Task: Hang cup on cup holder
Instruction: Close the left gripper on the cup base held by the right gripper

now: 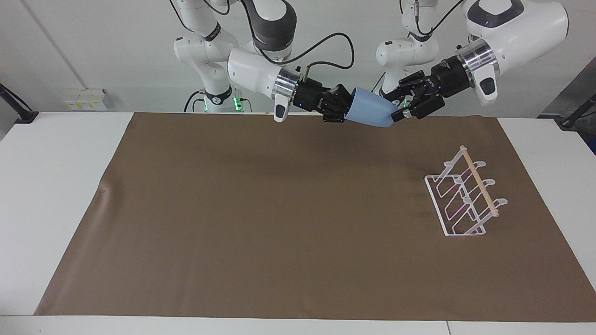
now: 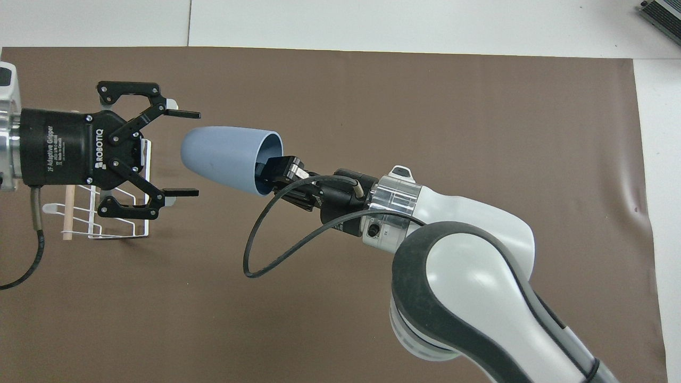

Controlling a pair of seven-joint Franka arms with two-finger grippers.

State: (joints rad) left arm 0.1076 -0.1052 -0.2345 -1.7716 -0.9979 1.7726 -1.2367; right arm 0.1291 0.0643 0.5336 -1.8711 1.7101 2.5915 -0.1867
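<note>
Light-blue cup (image 1: 370, 114) held sideways aloft; white wire cup holder (image 1: 463, 197) upright on mat

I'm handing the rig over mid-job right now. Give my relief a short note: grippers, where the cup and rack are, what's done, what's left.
Right gripper: shut on the rim of the cup, held up over the mat on its side, base toward the left gripper.
Left gripper: open, in the air at the cup's base, fingers to either side, not closed on it.
Cup holder: standing on the mat at the left arm's end, nothing hung on it.
Done: cup lifted and presented for handover.
Left: left gripper takes the cup, right lets go, cup goes onto a prong.
</note>
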